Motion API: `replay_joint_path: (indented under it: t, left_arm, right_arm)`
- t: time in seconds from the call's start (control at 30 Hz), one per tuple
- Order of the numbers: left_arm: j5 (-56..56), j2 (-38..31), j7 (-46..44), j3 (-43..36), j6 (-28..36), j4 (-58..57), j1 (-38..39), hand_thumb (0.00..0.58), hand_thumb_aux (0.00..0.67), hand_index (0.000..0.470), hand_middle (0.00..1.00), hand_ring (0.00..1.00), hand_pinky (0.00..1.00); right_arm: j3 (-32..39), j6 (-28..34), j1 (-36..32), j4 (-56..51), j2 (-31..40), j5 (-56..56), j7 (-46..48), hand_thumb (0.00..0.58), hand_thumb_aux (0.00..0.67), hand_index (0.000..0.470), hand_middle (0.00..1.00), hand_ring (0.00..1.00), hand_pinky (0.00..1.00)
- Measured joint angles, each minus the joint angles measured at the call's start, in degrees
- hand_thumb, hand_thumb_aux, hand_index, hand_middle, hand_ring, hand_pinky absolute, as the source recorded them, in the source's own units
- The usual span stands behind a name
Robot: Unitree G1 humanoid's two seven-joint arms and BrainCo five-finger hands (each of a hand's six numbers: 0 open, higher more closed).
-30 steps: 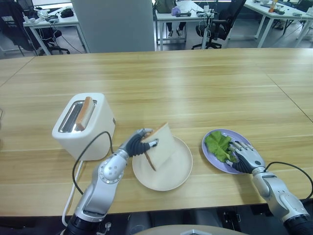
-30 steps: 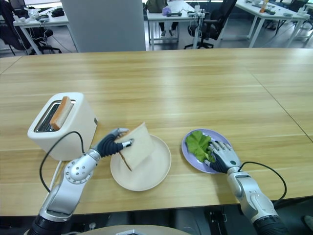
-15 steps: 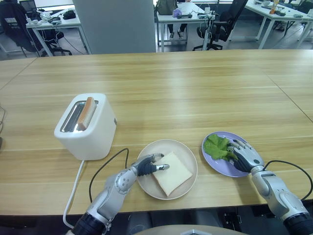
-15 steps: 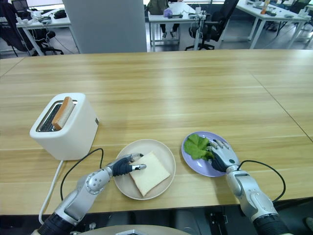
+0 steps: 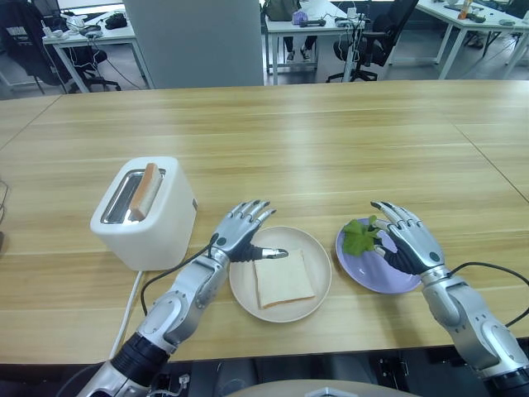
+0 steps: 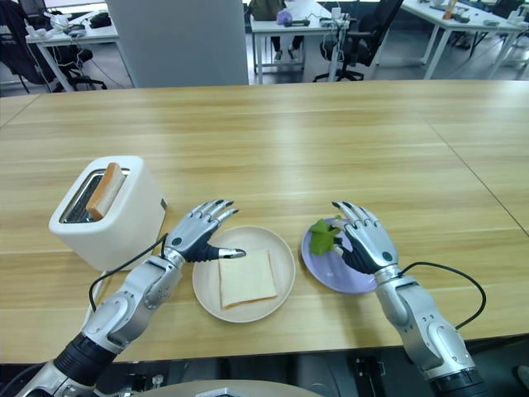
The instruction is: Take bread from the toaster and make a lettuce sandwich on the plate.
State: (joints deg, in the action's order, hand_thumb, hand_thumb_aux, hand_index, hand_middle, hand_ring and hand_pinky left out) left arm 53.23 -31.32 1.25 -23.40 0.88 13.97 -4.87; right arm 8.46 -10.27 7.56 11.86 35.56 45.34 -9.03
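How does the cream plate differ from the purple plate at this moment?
The cream plate holds a flat bread slice; the purple plate holds lettuce near its far rim. The cream plate looks wider than the purple plate. Both are round, shallow and rest on the wooden table.

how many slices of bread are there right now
2. One bread slice lies flat on the cream plate; the other slice stands in a slot of the white toaster, left of the plate. Another could be hidden down in the toaster.
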Motion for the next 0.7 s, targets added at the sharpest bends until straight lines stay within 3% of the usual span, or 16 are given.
replay_joint_path:
  t: [0.3, 0.7]
  left_arm:
    - [1.33, -2.28, -2.03, 15.0, 3.68, 13.38, 8.96, 0.0, 0.0, 0.0, 0.0, 0.0, 0.0]
    - [-0.24, -2.87, -4.2, 30.74, 7.03, 15.77, 13.54, 0.0, 0.0, 0.0, 0.0, 0.0, 0.0]
  right_arm:
    - [4.89, -0.5, -2.95, 5.38, -8.29, -0.01, 5.52, 0.58, 0.67, 0.46, 0.0, 0.0, 0.0]
    - [9.53, -0.4, -10.82, 7.32, -15.39, 0.37, 10.15, 0.58, 0.67, 0.46, 0.0, 0.0, 0.0]
